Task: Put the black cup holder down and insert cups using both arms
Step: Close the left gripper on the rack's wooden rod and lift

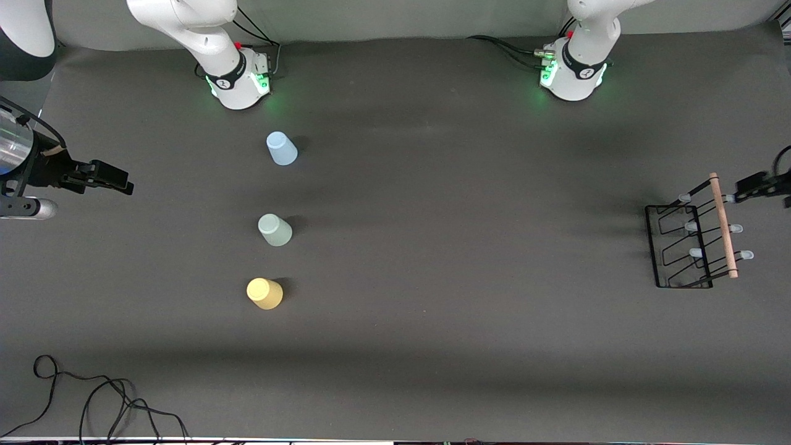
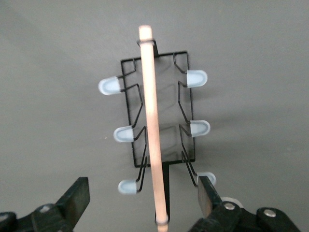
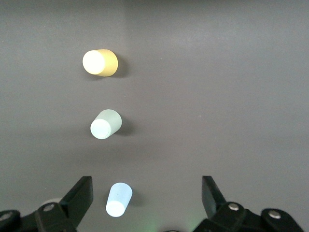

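The black cup holder stands at the left arm's end of the table, its wooden rod on top. My left gripper hangs open over the end of the rack that is farther from the front camera. In the left wrist view the rod runs between the open fingers of the left gripper, well below them. Three cups stand upside down in a row toward the right arm's end: light blue, grey-green, yellow. My right gripper is open and empty, beside the row. From the right gripper the blue cup shows below.
The two arm bases stand along the table's edge farthest from the front camera. Loose black cables lie at the near corner on the right arm's end. Dark grey cloth covers the table between cups and rack.
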